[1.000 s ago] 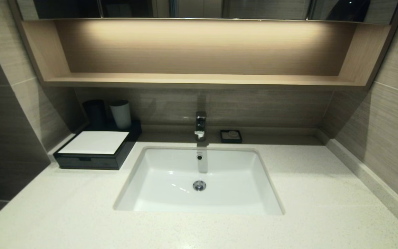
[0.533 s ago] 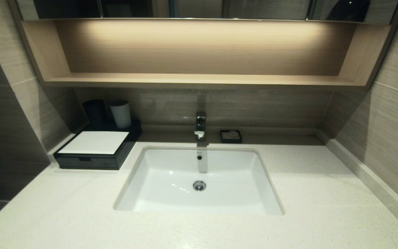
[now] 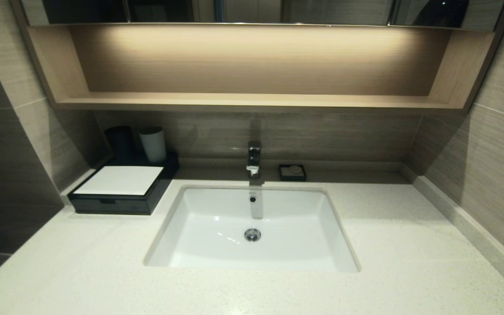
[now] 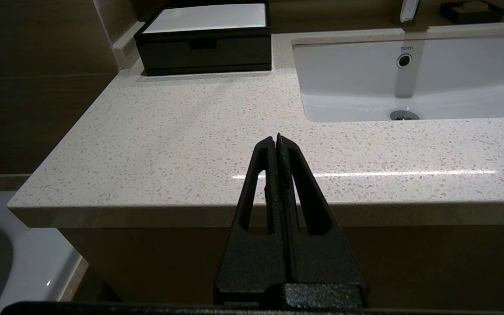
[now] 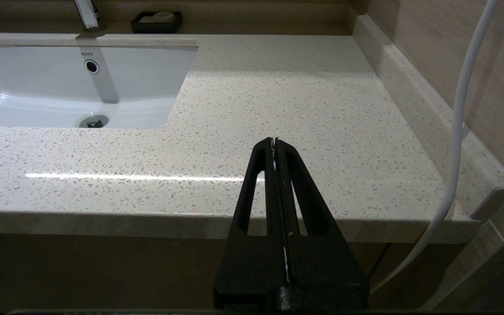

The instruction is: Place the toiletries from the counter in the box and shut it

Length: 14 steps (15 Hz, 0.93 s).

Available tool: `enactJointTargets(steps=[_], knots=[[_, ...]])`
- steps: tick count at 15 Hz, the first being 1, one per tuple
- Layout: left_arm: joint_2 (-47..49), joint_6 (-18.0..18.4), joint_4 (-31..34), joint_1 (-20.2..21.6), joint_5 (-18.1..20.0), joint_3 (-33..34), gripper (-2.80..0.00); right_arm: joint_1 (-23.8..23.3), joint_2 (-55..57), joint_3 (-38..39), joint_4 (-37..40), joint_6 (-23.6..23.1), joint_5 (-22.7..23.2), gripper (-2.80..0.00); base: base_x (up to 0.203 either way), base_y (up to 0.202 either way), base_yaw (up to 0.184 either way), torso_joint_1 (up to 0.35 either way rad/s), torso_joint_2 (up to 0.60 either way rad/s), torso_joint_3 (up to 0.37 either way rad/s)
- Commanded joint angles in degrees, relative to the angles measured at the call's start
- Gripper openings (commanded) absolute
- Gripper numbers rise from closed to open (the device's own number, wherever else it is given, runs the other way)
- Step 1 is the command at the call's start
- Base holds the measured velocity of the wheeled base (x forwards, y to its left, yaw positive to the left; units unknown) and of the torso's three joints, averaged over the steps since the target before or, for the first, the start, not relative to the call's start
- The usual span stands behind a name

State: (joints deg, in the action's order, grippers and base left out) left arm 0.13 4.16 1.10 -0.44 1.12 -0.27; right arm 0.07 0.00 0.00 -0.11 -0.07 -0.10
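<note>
You look to be at the very end: no toiletries lie on the surface (image 3: 409, 245), and the box (image 3: 120, 190) sits back-left of the sink (image 3: 252, 232), its drawer front flush, so presumably they're inside. Nothing seems left but parking. Only the wrist views show the left gripper (image 4: 277, 139) and right gripper (image 5: 274, 142), higher than the counter top, fingers clenched on nothing.
</note>
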Motion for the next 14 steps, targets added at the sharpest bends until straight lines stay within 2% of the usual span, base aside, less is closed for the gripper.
enactJointTargets(steps=[1,14], knots=[[0.0,-0.2,0.0,0.0,-0.2,0.0,-2.8,0.0,0.0,0.1,0.0,0.0,0.0,-2.8,0.0,0.0,0.0,0.0,0.0,0.0],[0.0,-1.1,-0.1,0.0,-0.4,0.1,-2.8,0.0,0.0,0.1,0.0,0.0,0.0,-2.8,0.0,0.0,0.0,0.0,0.0,0.0]])
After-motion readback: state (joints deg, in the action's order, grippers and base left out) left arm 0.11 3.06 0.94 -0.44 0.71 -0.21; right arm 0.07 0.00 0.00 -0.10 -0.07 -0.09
